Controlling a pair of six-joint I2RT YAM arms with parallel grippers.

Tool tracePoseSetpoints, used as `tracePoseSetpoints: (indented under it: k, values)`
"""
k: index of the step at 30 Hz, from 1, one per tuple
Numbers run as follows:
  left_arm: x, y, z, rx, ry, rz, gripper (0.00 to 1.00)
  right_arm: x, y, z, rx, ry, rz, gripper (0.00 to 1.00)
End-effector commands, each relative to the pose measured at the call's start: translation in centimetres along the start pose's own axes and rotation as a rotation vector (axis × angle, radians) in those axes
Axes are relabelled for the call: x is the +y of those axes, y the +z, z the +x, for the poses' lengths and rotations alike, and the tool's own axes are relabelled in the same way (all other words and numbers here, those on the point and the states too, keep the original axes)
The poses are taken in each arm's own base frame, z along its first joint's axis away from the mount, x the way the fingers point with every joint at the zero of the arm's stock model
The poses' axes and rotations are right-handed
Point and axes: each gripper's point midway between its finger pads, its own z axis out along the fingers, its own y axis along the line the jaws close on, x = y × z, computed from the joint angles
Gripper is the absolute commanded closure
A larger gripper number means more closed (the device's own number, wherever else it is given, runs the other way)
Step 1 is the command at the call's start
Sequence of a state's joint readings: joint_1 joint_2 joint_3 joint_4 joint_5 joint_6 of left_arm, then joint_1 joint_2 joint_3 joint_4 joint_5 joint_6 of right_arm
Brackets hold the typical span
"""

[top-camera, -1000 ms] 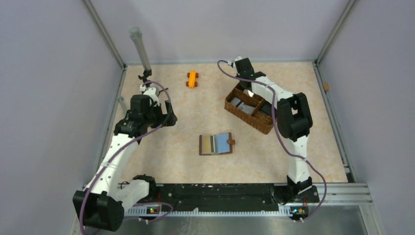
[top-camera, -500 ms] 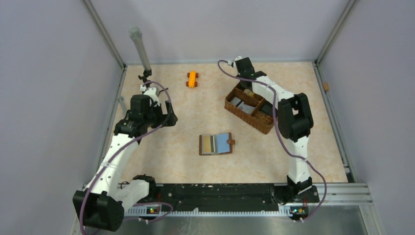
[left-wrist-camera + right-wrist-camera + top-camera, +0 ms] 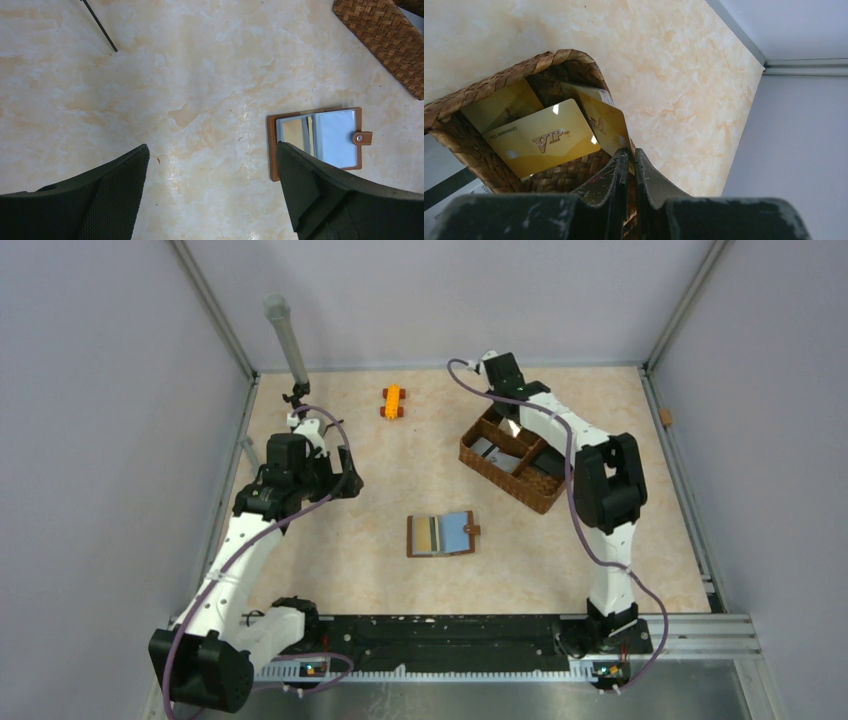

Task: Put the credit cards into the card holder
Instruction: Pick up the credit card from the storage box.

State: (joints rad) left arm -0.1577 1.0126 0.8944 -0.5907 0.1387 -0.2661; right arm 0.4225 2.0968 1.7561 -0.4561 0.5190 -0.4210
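The right claw reaches into an end compartment of the basket, its jaws pinched almost together on the edge of a tilted gold card — a VIP card leans beside it in the same compartment. The holder lies open on the tabletop, near the basket but apart from it. The left claw hangs above the tabletop, spread wide and gripping nothing — the holder shows just past one finger.
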Motion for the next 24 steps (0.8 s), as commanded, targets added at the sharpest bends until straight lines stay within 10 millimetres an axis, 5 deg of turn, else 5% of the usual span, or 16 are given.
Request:
tracePoseSetpoints:
  k: [1,8,15,21,24]
  values:
    - [-0.2,0.1,-0.6,-0.023,0.007,0.014,0.01,-4.4,-4.6,-3.4,-0.103,0.101,0.036,0.92]
    - [-0.3,-0.1,-0.6,-0.029,0.014,0.026,0.01,-6.2,-8.7,-3.5,-0.115,0.165,0.075,1.0]
    - [-2.2,-0.3,-0.6,-0.024,0.061,0.141,0.01,-5.0,-13.6,-3.2,-0.155,0.218,0.006,1.0]
    - [-5.0,-1.3,-0.6,-0.032,0.085,0.301,0.02,-2.2,-18.4,-2.2,-0.22,0.287,-0.201,1.0]
    - [-7.9,-2.6,-0.6,-0.051,0.115,0.461,0.02,1.1,-21.6,-1.9,-0.282,0.314,-0.442,1.0]
